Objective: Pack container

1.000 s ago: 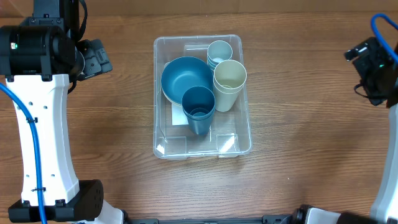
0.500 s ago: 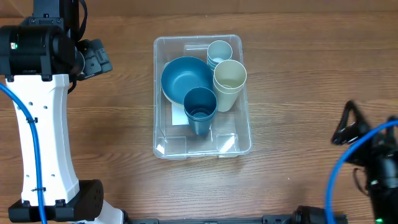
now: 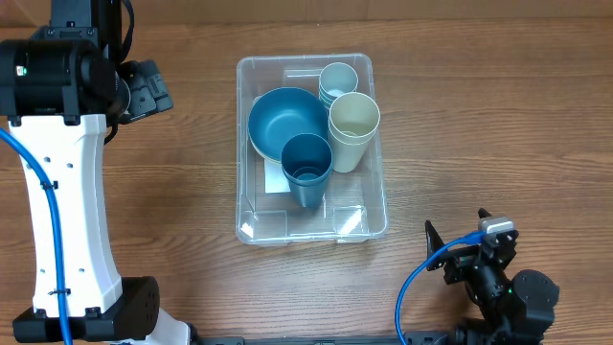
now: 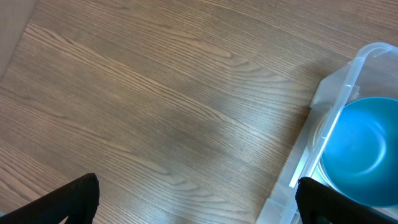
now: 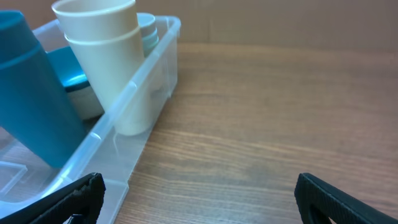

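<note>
The container (image 3: 287,226), a clear rectangular bin, sits mid-table. Inside it are a blue bowl (image 3: 284,117), a dark blue cup (image 3: 306,169), stacked cream cups (image 3: 353,123) and small pale blue-grey cups (image 3: 338,80). My left gripper (image 3: 151,88) hovers to the bin's left. In the left wrist view this gripper (image 4: 199,204) is open over bare wood, its right finger at the container's side wall. My right gripper (image 3: 458,251) is at the front right. It (image 5: 199,200) stands open and empty beside the container's wall (image 5: 134,99).
The wooden table (image 3: 479,115) lies bare around the bin. The left arm's white link (image 3: 67,211) runs down the left side. The right arm's base and blue cable (image 3: 412,287) sit at the front edge.
The right arm has swung from the far right edge down to the front right, still well above the table. The left arm and the bin's contents have not moved.
</note>
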You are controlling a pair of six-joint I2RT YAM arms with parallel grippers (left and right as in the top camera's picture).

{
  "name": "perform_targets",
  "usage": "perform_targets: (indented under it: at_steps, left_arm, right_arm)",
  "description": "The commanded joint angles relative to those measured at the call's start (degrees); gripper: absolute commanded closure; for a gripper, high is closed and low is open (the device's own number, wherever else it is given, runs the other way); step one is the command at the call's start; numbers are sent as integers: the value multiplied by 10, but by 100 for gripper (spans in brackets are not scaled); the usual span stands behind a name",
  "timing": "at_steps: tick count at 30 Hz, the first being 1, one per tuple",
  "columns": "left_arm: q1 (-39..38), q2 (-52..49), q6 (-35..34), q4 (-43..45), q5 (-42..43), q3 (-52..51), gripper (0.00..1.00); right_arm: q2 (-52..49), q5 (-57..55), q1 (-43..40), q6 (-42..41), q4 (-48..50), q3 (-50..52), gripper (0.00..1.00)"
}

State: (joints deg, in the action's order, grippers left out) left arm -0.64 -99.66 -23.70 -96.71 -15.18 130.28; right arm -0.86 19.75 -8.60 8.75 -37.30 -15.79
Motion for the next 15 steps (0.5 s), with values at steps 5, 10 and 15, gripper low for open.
perform_targets:
  at_steps: [5, 10, 15]
  left_arm:
    - [3, 9, -8, -1, 2, 11, 0]
    - [3, 9, -8, -1, 2, 11, 0]
    - [3, 9, -8, -1, 2, 11, 0]
  right_arm:
    - [7, -24, 0, -83, 44, 69, 0]
    - [7, -36, 0, -121, 45, 69, 0]
    - [7, -36, 0, -121, 45, 69, 0]
